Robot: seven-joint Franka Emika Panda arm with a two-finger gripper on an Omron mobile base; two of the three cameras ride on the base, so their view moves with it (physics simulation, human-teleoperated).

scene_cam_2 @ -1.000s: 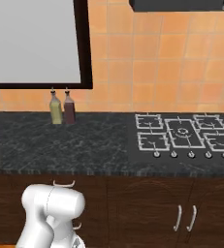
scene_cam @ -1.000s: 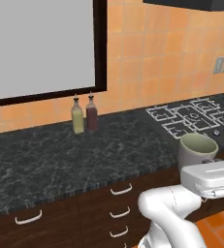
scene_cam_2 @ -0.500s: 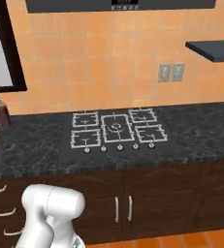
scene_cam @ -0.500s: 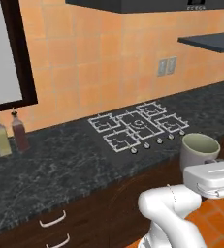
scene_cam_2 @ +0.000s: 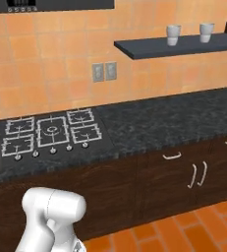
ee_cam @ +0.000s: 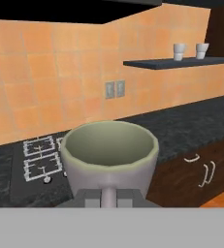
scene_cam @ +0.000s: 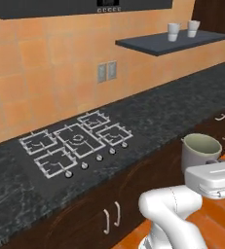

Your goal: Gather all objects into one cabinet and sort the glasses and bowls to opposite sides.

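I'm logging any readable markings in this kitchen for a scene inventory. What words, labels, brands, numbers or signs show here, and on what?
No readable text anywhere.
Control panel under the range hood: small light marks, too blurred to read.
Grey-beige cup held in the gripper: plain, no label.
Two pale cups on the wall shelf: plain.
Wall outlet plates and hob knobs: no legible marks.

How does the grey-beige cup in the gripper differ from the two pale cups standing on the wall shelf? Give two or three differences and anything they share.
The grey-beige cup is held in the shut gripper, in front of the counter; the two shelf cups stand free on the dark shelf. The held cup is greyish with a greenish inside; the shelf cups look whiter. All are upright, plain and handleless.
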